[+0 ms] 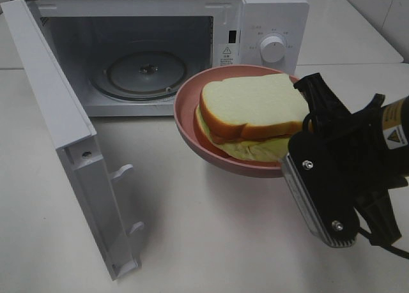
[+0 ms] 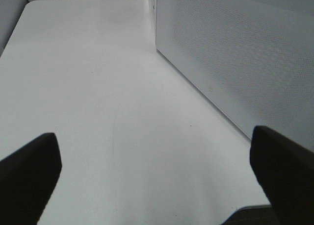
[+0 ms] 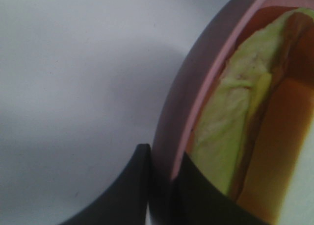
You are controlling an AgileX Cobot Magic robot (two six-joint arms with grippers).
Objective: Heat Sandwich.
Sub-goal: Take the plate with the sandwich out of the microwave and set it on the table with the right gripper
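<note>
The sandwich, white bread with tan crust and a yellow-green filling, lies on the round pink plate. The plate hangs above the table, just in front of the open microwave. My right gripper is shut on the plate's right rim. The right wrist view shows its dark fingers pinching the pink rim, with the sandwich filling just inside. My left gripper is open over bare table, nothing between its fingers, and it is outside the high view.
The microwave door swings out to the left and reaches far forward over the table. The glass turntable inside carries nothing. A white dotted panel of the microwave stands close beside the left gripper.
</note>
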